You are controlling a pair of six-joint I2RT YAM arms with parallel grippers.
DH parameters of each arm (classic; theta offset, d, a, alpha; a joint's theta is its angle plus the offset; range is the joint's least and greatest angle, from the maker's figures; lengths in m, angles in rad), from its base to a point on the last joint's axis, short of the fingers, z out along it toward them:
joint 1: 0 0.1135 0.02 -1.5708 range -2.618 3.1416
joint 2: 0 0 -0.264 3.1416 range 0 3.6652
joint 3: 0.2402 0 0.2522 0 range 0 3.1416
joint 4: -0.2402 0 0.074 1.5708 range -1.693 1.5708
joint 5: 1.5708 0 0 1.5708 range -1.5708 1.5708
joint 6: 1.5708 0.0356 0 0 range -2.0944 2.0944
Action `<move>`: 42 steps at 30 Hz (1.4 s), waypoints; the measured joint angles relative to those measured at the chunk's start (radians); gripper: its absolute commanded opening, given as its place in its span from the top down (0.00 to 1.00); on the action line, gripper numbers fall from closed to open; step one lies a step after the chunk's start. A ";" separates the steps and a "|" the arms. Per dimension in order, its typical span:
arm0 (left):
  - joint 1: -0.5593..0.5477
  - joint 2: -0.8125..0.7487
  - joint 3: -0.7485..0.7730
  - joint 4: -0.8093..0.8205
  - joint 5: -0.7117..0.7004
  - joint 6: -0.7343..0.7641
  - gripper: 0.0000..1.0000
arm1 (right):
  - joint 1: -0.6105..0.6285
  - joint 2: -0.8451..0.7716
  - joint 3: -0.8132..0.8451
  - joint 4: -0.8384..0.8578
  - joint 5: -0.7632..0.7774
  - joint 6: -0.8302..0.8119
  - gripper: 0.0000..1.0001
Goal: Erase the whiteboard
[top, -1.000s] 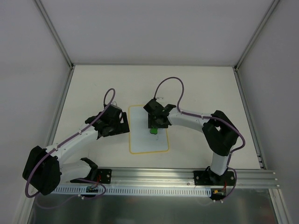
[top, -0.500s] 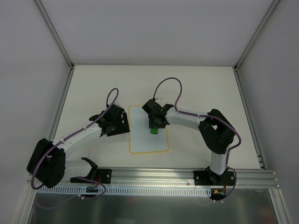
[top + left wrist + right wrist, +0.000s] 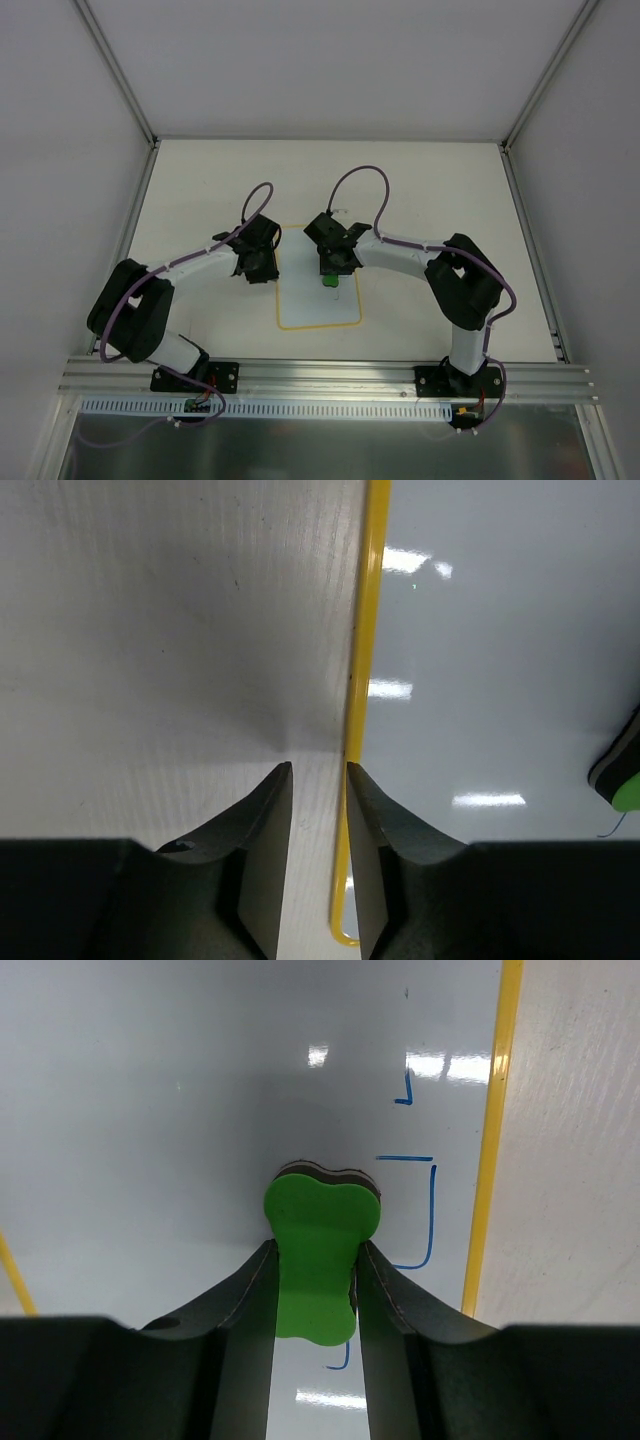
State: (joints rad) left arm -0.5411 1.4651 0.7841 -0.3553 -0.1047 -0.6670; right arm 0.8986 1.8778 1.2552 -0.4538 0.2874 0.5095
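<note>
The whiteboard (image 3: pixel 300 300), white with a thin yellow border, lies flat on the table in front of both arms. Blue line marks (image 3: pixel 432 1210) show near its right border. My right gripper (image 3: pixel 335 262) (image 3: pixel 316 1243) is shut on the green eraser (image 3: pixel 329 281) (image 3: pixel 320 1218), whose dark underside rests on the board. My left gripper (image 3: pixel 262 262) (image 3: pixel 318 768) is low over the board's left edge (image 3: pixel 362 630). Its jaws are a narrow gap apart with only bare table between them, and the right finger lies over the yellow border. The eraser (image 3: pixel 628 780) peeks in at the right of the left wrist view.
The pale table (image 3: pixel 430 190) is closed in by white walls at the back and on both sides, with metal posts at the corners. An aluminium rail (image 3: pixel 330 372) carrying both arm bases runs along the near edge.
My left arm has swung right and forward to the board's left edge, and its jaws have narrowed a lot. The right gripper has tightened on the eraser and barely moved.
</note>
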 measured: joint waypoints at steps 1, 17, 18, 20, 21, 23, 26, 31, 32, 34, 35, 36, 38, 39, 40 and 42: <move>0.000 0.011 0.006 0.002 0.000 0.001 0.74 | 0.000 0.000 0.000 0.000 0.000 -0.001 0.86; 0.006 0.102 0.055 0.021 0.000 0.000 0.83 | 0.000 0.000 0.000 0.000 0.000 -0.024 0.86; 0.006 0.100 0.055 0.021 0.000 0.000 0.83 | 0.000 0.000 0.000 0.000 0.000 -0.024 0.87; 0.006 0.097 0.055 0.020 -0.001 -0.001 0.83 | 0.000 0.000 0.000 0.000 -0.001 -0.025 0.86; 0.006 0.092 0.055 0.021 -0.001 -0.001 0.83 | 0.000 0.000 0.000 0.000 -0.001 -0.026 0.87; 0.006 0.082 0.055 0.024 0.001 -0.001 0.83 | 0.000 0.000 0.000 0.000 -0.001 -0.028 0.87; 0.006 0.071 0.057 0.030 0.014 0.000 0.83 | 0.000 0.000 0.000 0.000 -0.002 -0.028 0.87; 0.006 0.075 0.068 0.033 0.026 0.000 0.84 | 0.000 0.000 0.000 0.000 -0.003 -0.031 0.87; 0.006 0.080 0.071 0.034 0.026 0.000 0.84 | 0.000 0.000 0.000 0.000 -0.003 -0.031 0.87; 0.006 0.097 0.077 0.038 0.026 0.000 0.88 | 0.000 0.000 0.000 0.001 -0.004 -0.032 0.87; 0.006 0.111 0.079 0.039 0.026 0.000 0.88 | 0.000 0.000 0.000 0.001 -0.004 -0.032 0.87; 0.006 0.120 0.079 0.038 0.027 0.000 0.90 | 0.000 0.000 0.000 0.001 -0.004 -0.032 0.87; 0.006 0.134 0.090 0.037 0.032 0.001 0.92 | 0.000 0.001 0.000 0.002 -0.004 -0.032 0.87; 0.006 0.139 0.096 0.036 0.034 0.002 0.93 | 0.000 0.001 0.000 0.001 -0.004 -0.032 0.87; 0.006 0.142 0.097 0.036 0.035 0.001 0.96 | 0.000 0.001 0.000 0.002 -0.004 -0.032 0.87; 0.006 0.144 0.100 0.036 0.035 0.001 0.99 | 0.000 0.001 0.000 0.001 -0.003 -0.032 0.87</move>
State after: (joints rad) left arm -0.5346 1.6093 0.8841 -0.3195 -0.0692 -0.6662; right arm 0.8982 1.8790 1.2552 -0.4526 0.2840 0.4774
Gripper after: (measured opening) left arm 0.043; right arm 0.358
